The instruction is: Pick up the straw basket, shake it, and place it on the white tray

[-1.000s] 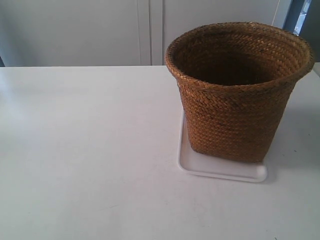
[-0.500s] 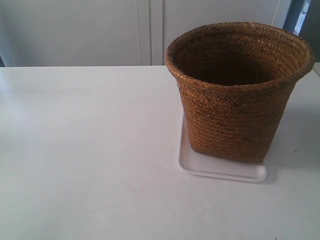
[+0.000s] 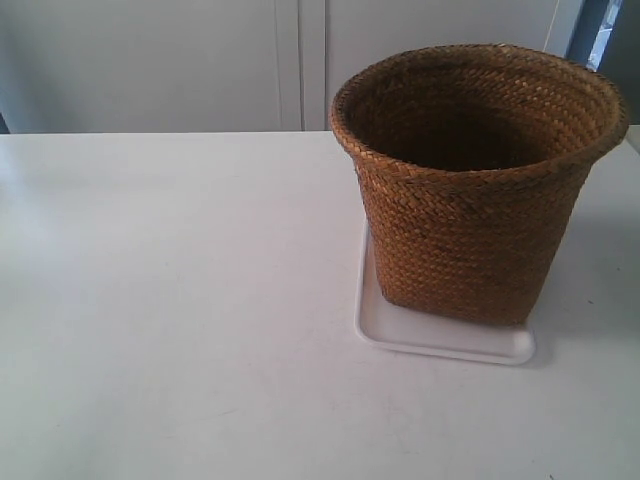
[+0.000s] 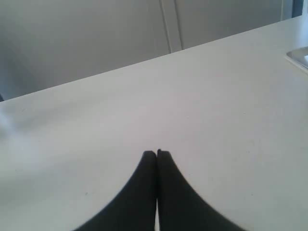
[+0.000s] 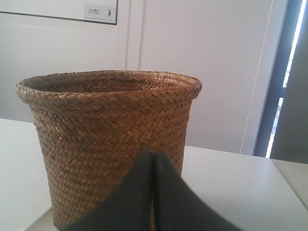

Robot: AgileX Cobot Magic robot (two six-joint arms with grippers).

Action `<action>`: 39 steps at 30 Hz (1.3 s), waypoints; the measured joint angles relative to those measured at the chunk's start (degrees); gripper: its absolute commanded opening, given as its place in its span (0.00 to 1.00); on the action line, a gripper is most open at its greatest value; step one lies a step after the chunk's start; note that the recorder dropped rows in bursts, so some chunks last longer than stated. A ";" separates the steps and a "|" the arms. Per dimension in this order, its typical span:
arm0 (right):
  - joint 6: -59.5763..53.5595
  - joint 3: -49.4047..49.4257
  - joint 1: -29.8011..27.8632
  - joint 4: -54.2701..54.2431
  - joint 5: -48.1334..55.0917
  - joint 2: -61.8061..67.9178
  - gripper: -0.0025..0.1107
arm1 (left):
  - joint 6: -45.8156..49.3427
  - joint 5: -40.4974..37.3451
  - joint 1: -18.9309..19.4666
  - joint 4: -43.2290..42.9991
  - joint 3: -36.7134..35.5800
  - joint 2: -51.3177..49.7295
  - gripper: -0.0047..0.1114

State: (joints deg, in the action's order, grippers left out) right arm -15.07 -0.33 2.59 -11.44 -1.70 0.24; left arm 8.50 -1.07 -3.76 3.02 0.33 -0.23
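Observation:
The straw basket (image 3: 475, 190) stands upright on the white tray (image 3: 440, 340) at the right of the table in the exterior view, its dark inside facing up. No arm shows in that view. In the right wrist view the basket (image 5: 106, 139) takes up the left and middle of the frame close ahead, and my right gripper (image 5: 153, 155) is shut with its black fingertips pressed together in front of the basket wall, holding nothing. My left gripper (image 4: 157, 154) is shut and empty over bare tabletop; a corner of the tray (image 4: 299, 57) shows at the frame edge.
The white table (image 3: 180, 300) spreads wide beside the basket. Grey cabinet panels (image 3: 200, 60) stand behind the table's far edge. A dark window frame (image 5: 284, 82) runs down beside the wall in the right wrist view.

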 measured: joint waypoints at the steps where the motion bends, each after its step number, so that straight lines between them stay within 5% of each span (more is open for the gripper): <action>1: 0.00 0.00 0.00 0.00 0.00 0.00 0.03 | -4.44 0.00 0.73 -4.87 0.00 0.00 0.04; 39: 0.00 0.00 0.00 0.00 0.00 0.00 0.03 | -8.50 0.00 1.16 -8.93 0.00 0.00 0.04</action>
State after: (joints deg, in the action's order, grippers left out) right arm -15.07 -0.33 2.59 -11.44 -1.70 0.24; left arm 0.00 -1.07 -2.60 -5.91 0.33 -0.23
